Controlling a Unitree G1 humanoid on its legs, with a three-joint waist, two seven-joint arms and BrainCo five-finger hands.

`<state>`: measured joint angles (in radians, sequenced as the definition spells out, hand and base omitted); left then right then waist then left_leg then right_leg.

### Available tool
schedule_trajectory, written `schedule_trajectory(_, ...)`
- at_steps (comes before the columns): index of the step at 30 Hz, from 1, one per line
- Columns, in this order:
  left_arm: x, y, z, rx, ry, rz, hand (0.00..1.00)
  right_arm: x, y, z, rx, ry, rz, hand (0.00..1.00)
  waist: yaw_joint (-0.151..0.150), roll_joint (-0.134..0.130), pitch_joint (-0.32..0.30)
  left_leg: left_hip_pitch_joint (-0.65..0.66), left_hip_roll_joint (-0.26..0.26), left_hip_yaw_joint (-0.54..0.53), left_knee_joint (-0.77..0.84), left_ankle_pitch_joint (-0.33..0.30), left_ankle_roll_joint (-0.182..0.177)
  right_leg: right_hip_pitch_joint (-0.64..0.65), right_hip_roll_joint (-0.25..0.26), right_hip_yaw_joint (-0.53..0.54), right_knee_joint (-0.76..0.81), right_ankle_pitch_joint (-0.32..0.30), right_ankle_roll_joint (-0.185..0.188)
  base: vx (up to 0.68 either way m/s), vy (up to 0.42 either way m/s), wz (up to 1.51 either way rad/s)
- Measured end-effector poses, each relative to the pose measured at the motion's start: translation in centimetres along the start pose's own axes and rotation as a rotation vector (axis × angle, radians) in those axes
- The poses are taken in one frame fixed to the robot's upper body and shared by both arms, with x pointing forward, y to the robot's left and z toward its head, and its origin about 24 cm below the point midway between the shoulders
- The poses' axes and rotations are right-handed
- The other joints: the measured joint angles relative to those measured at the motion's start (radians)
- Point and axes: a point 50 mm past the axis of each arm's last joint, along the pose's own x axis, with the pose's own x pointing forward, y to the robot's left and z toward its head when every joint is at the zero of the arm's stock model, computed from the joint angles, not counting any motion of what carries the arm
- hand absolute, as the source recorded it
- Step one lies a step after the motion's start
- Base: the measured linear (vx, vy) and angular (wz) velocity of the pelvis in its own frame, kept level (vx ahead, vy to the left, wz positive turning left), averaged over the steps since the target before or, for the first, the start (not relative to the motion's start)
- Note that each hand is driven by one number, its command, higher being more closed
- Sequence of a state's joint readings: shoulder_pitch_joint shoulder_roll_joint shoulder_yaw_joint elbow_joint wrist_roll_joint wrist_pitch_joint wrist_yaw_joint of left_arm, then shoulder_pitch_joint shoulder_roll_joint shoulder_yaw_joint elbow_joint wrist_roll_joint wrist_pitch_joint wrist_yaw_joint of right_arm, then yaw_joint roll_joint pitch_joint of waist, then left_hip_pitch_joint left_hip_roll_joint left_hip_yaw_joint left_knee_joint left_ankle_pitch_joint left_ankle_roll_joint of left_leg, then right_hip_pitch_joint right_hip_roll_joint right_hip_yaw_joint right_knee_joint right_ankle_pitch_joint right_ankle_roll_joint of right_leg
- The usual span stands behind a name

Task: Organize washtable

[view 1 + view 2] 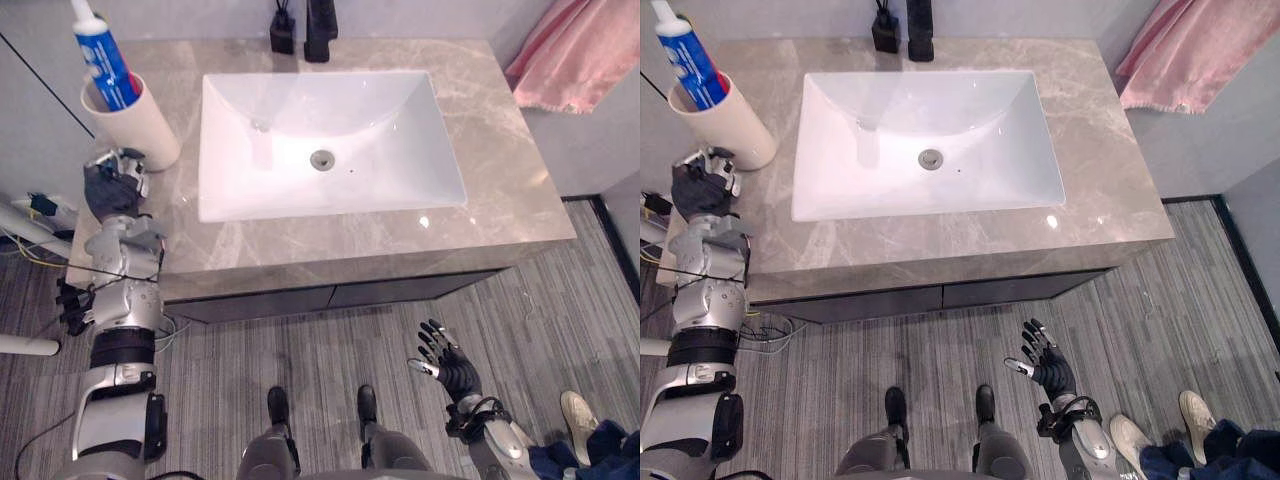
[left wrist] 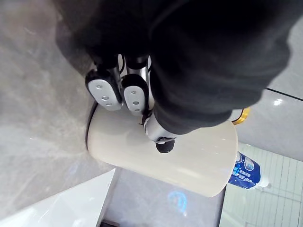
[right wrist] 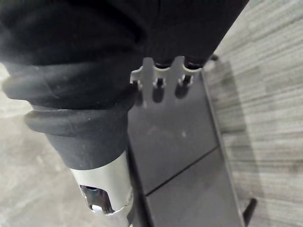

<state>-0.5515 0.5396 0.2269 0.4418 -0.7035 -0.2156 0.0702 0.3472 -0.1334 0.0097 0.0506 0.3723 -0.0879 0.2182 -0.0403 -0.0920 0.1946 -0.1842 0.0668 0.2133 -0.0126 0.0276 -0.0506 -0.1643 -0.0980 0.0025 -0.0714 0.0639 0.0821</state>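
the left robot hand [image 1: 112,185] is touching the cream cup [image 1: 140,125] just ahead of it; i cannot tell if it is gripping. the right robot hand [image 1: 450,365] is hanging splayed open.

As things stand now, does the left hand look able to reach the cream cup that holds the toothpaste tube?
Probably yes. The left hand is over the counter right beside the cup, its fingers close to the cup's wall, and nothing stands between them.
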Motion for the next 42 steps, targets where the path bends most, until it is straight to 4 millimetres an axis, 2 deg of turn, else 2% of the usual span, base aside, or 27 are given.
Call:
schedule_trajectory(13, 3.3, -2.6, 3.3, 0.03, -0.084, -0.057, 1.0, 0.5, 0.8, 0.2, -0.003, -0.006, 0.037, 0.0, -0.003, -0.031, 0.043, -0.043, 0.0, 0.008, 0.013, 0.001, 0.002, -0.046, -0.001, 0.014, -0.001, 0.018, 0.0, -0.02, 0.002, -0.02)
schedule_trajectory(20, 4.9, -3.8, 5.3, 0.049, -0.126, -0.079, 1.0, 0.7, 1.0, 0.3, -0.004, -0.012, 0.033, 0.0, -0.018, -0.049, 0.059, -0.066, -0.001, 0.015, 0.013, 0.005, 0.007, -0.076, -0.001, 0.03, -0.003, 0.033, 0.003, -0.04, 0.006, -0.05)
schedule_trajectory(25, 5.8, -3.9, 6.9, 0.052, -0.159, -0.051, 1.0, 0.8, 1.1, 0.4, -0.005, -0.018, 0.036, 0.0, -0.029, -0.057, 0.062, -0.086, -0.001, 0.033, 0.013, 0.005, 0.007, -0.103, 0.0, 0.048, -0.003, 0.046, 0.003, -0.02, 0.004, -0.1)
schedule_trajectory(33, 7.2, -4.4, 9.5, 0.068, -0.214, -0.031, 1.0, 1.0, 1.3, 0.6, -0.006, -0.025, 0.038, 0.0, -0.054, -0.084, 0.082, -0.101, 0.0, 0.039, 0.011, 0.005, 0.006, -0.12, 0.005, 0.061, -0.019, 0.079, 0.004, -0.03, 0.001, -0.08)
schedule_trajectory(42, 7.5, -3.7, 10.1, 0.064, -0.224, 0.001, 1.0, 0.9, 1.1, 0.6, -0.007, -0.026, 0.025, 0.0, -0.058, -0.085, 0.082, -0.094, 0.0, 0.03, -0.017, 0.025, 0.001, -0.134, 0.015, 0.081, -0.02, 0.088, 0.003, -0.01, -0.005, -0.07)
